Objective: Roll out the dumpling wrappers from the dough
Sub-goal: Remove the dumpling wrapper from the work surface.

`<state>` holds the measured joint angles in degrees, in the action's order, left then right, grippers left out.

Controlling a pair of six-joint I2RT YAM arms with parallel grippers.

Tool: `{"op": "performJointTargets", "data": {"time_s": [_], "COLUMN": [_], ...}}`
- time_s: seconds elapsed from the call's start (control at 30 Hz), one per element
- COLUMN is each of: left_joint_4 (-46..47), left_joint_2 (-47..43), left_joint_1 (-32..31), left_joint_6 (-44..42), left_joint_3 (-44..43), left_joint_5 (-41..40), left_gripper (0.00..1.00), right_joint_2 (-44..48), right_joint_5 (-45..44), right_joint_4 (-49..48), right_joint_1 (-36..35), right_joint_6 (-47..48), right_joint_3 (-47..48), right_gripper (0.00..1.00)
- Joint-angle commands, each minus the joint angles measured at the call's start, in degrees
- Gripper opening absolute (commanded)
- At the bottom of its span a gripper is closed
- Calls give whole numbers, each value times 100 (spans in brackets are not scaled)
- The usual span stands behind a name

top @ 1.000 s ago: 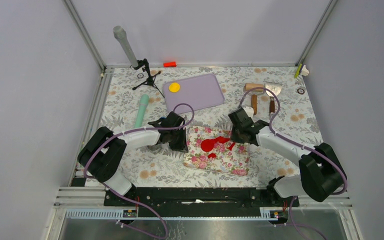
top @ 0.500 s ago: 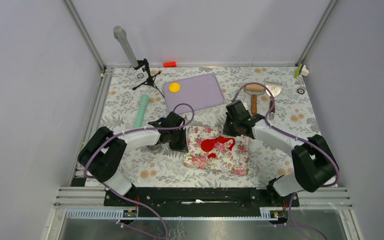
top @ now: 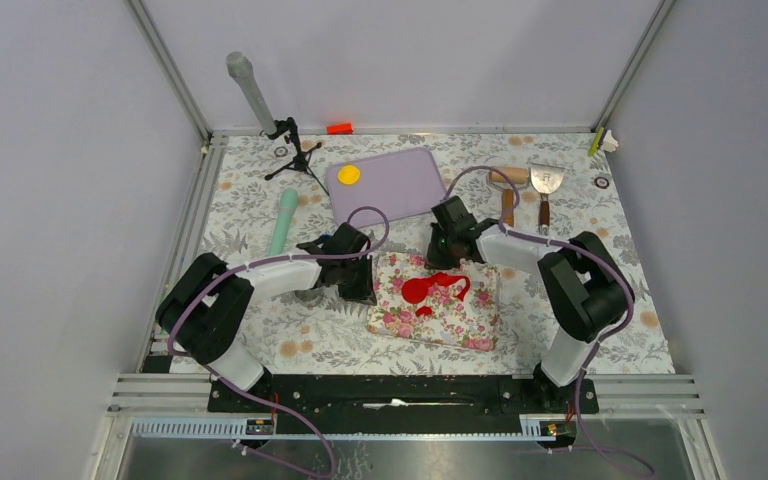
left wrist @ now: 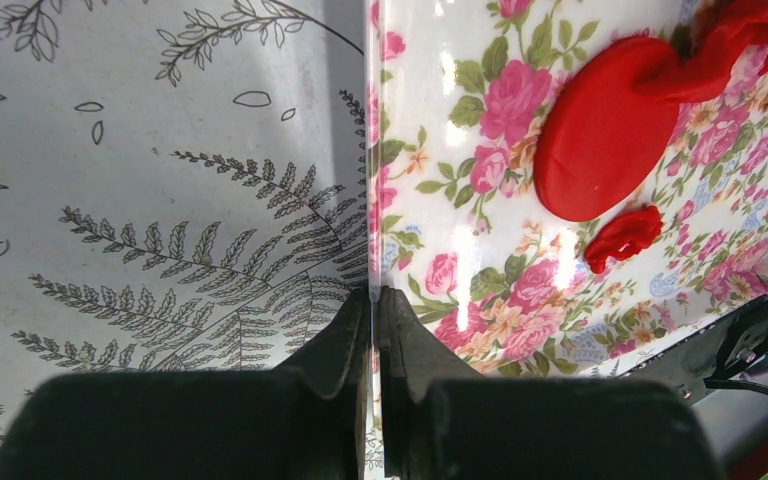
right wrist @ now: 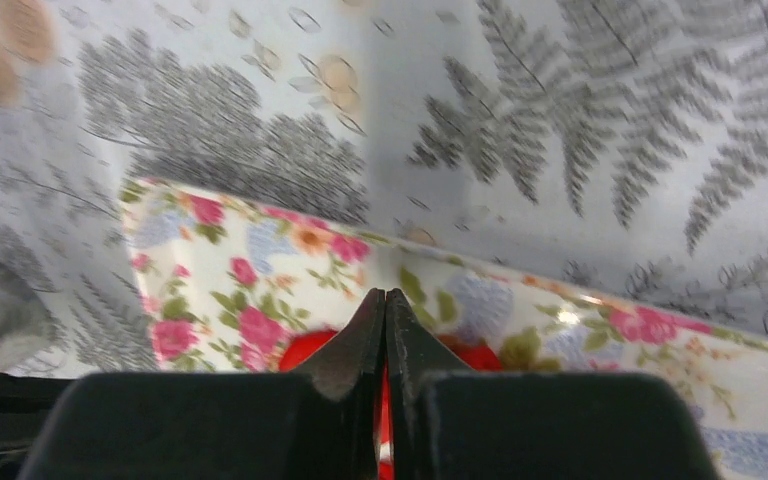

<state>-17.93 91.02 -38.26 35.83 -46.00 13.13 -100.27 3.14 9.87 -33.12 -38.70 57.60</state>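
Observation:
A flat round red wrapper lies on the floral board. Ragged red dough joins its right side, and a small red scrap lies in front of it. A yellow wrapper rests on the purple mat. My left gripper is shut on the board's left edge. My right gripper is shut over the board's far edge, with red dough showing behind its fingers and nothing visibly clamped.
A teal roller lies left of the mat. A wooden-handled roller and a scraper lie at the back right. A small black tripod, a grey cylinder and a red-orange block stand at the back.
My right gripper has swung from the board's right side, beside the ragged dough, to its far edge. The ragged dough now has a looped shape. The left arm has not moved.

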Motion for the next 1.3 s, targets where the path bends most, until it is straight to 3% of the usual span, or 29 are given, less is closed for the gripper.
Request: {"op": "performJointTargets", "data": {"time_s": [0.0,0.4,0.67,0.9,1.17,1.27], "left_joint_4": [-307,-316,-372,-378,-491,-674], "left_joint_2": [131,125,112,-339,-734,-764], "left_joint_1": [-71,-67,-67,-67,-76,-74], "left_joint_6": [-174,-174,-203,-313,-389,-456], "left_joint_3": [-109,-92,-184,-228,-362,-508], "left_joint_5": [-136,-236,-239,-175,35,-67], "left_gripper": [2,2,2,8,24,25], "right_joint_2": [501,2309,3158,2798,2131,2162], "right_joint_5": [-128,-852,-982,-463,273,470], "right_joint_4": [147,1353,1880,1290,469,338], "right_joint_1": [-43,34,34,34,7,-47], "right_joint_6": [-58,15,-99,-115,-262,-257], "right_joint_3": [-466,-1621,-1570,-1328,-1335,-1485], "right_gripper": [4,6,7,12,12,12]}}
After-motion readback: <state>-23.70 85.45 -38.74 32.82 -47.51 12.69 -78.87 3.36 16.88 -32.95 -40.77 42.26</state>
